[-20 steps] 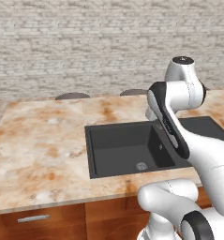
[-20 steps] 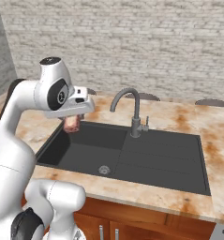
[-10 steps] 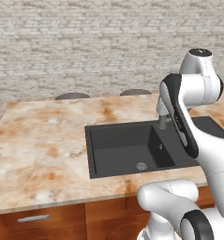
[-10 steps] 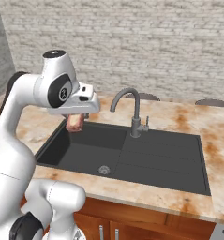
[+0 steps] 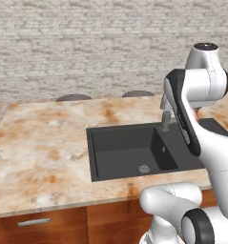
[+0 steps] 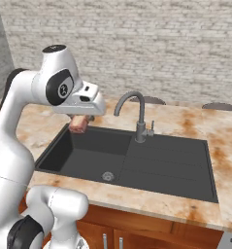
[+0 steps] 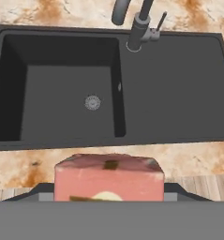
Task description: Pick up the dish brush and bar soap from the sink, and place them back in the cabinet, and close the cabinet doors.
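Note:
My gripper (image 6: pixel 80 121) is shut on the bar soap (image 6: pixel 79 125), a pinkish-red block held in the air in front of the sink (image 6: pixel 137 185). In the hand view the bar soap (image 7: pixel 108 180) sits between the jaws of the gripper (image 7: pixel 108 190) at the bottom. Beyond it lie the dark sink (image 7: pixel 10 140) and its bare basin with a round drain (image 7: pixel 93 102). The dish brush is out of view; the cabinet and the cabinet doors are below the sink.
A grey gooseneck faucet (image 6: pixel 138 114) stands behind the basin, beside the flat drainboard (image 6: pixel 171 160). Tan marble counter (image 5: pixel 39 143) surrounds the sink (image 5: pixel 90 152), and a brick wall (image 5: pixel 87 47) runs behind it. Wooden drawer fronts (image 5: pixel 34 224) lie below the counter edge.
The arm's upper joints have risen and swung to the right. The hand has drifted slightly right with the bar soap still in the gripper.

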Tool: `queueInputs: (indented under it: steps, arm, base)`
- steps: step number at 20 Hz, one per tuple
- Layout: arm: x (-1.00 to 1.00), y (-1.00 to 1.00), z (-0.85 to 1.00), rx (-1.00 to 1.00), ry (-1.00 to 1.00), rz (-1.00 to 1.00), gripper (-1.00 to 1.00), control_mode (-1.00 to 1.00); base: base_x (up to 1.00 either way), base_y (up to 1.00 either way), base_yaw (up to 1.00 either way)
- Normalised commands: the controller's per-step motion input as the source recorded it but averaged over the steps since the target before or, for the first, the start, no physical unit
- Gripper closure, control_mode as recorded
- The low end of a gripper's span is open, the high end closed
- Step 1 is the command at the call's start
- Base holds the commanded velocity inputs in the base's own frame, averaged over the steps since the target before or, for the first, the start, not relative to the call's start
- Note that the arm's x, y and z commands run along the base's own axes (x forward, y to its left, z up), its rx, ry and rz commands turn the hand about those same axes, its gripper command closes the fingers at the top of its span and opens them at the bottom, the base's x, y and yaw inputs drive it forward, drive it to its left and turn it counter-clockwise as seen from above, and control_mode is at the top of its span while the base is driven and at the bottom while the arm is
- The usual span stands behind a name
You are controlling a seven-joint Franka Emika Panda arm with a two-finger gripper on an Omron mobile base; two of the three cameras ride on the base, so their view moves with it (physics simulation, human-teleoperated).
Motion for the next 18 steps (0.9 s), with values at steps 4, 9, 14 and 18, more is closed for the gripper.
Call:
queueInputs:
  steps: [4, 9, 14, 18]
  arm:
    - [-0.28, -0.22, 0.00, 0.01, 0.00, -0.06, 1.00, -1.00]
    - [-0.27, -0.09, -0.03, 0.00, -0.02, -0.01, 1.00, -1.00]
    - [-0.22, 0.00, -0.01, 0.00, -0.01, 0.00, 1.00, -1.00]
    - [-0.10, 0.00, 0.00, 0.00, 0.00, 0.00, 1.00, -1.00]
  base:
    - [0.00, 0.00, 0.00]
    - [0.00, 0.00, 0.00]
    - [0.00, 0.00, 0.00]
    - [0.00, 0.00, 0.00]
